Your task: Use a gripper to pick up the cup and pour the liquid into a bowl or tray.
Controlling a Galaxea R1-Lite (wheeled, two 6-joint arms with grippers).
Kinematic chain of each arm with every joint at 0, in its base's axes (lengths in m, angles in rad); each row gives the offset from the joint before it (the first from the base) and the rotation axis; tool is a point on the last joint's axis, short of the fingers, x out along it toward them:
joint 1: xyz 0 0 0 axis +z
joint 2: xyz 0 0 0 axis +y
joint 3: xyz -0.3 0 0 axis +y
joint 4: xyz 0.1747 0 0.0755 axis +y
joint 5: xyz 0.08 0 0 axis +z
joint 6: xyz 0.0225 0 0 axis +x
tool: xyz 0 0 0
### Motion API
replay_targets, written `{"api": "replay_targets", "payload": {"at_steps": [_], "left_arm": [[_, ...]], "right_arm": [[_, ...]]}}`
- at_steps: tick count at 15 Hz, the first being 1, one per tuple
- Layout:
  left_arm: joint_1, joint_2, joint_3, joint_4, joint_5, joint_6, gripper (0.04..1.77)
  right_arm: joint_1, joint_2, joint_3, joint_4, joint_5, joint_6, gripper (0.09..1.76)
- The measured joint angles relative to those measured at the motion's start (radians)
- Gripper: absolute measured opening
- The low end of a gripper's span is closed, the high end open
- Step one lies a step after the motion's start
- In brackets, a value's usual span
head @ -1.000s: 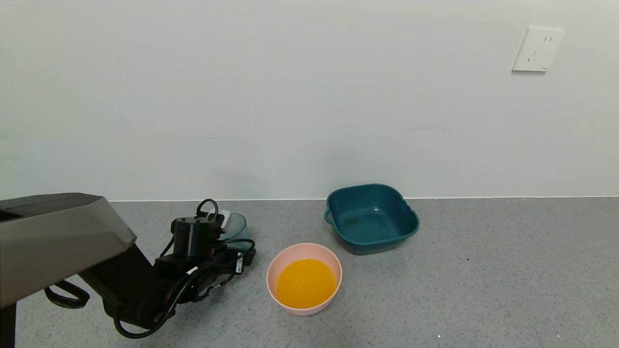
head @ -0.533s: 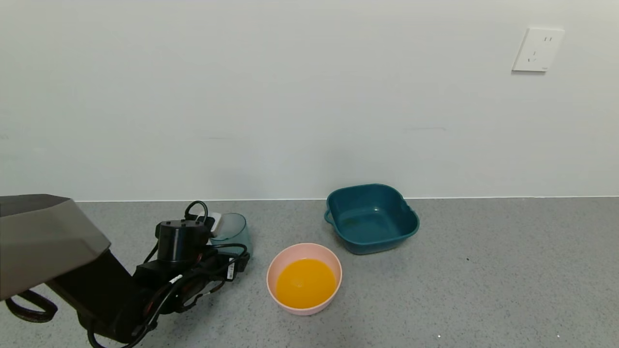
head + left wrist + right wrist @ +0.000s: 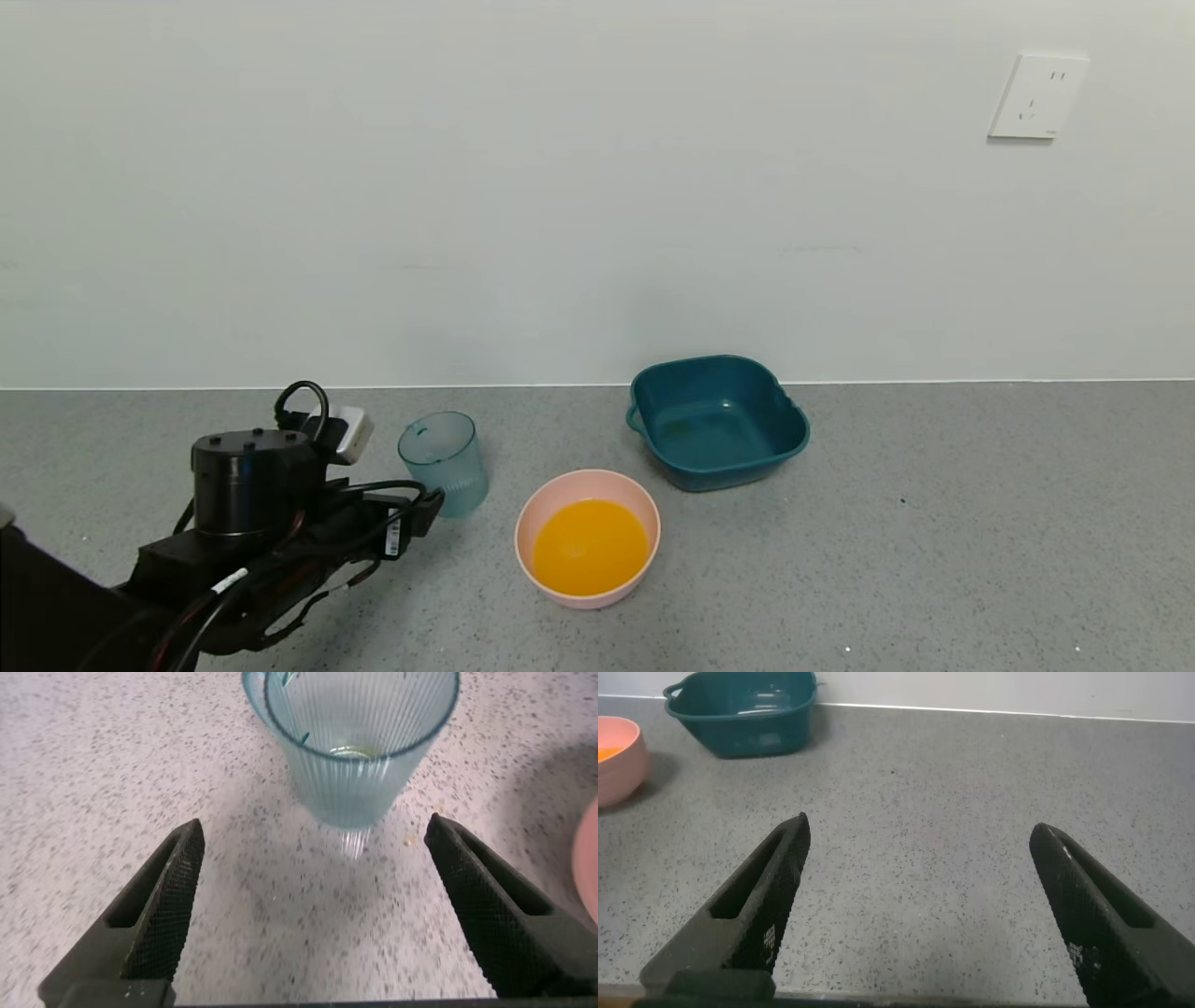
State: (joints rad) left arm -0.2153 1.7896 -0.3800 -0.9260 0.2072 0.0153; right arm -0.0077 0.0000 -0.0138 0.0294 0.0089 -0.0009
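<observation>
The cup (image 3: pixel 443 462) stands upright on the grey counter, looking empty apart from a trace at the bottom; in the left wrist view (image 3: pixel 350 737) it sits just beyond my fingertips. My left gripper (image 3: pixel 383 476) is open and empty, just left of the cup and apart from it; its jaws (image 3: pixel 315 835) stand wide. The pink bowl (image 3: pixel 523 523) sits right of the cup and holds the orange liquid (image 3: pixel 590 546). My right gripper (image 3: pixel 920 826) is open and empty over bare counter, out of the head view; the bowl (image 3: pixel 617 761) shows far off in its view.
A dark teal basin (image 3: pixel 717 420) with side handles stands behind and right of the bowl, near the wall; it also shows in the right wrist view (image 3: pixel 743 714). A white wall socket (image 3: pixel 1038 95) is at the upper right. Grey counter stretches to the right.
My left arm has drawn back to the left, away from the cup. The cup, partly hidden behind the gripper before, now stands free and in full view.
</observation>
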Motion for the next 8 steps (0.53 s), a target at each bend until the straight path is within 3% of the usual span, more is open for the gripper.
{"api": "replay_targets", "payload": {"at_steps": [5, 8], "left_arm": [[-0.002, -0.139, 0.091, 0.019, 0.000, 0.004, 1.71], [-0.005, -0.244, 0.109, 0.119, -0.010, 0.006, 1.71]], "right_arm": [[0.000, 0.000, 0.000, 0.000, 0.000, 0.000, 1.71], [0.000, 0.000, 0.000, 0.000, 0.000, 0.000, 1.71]]}}
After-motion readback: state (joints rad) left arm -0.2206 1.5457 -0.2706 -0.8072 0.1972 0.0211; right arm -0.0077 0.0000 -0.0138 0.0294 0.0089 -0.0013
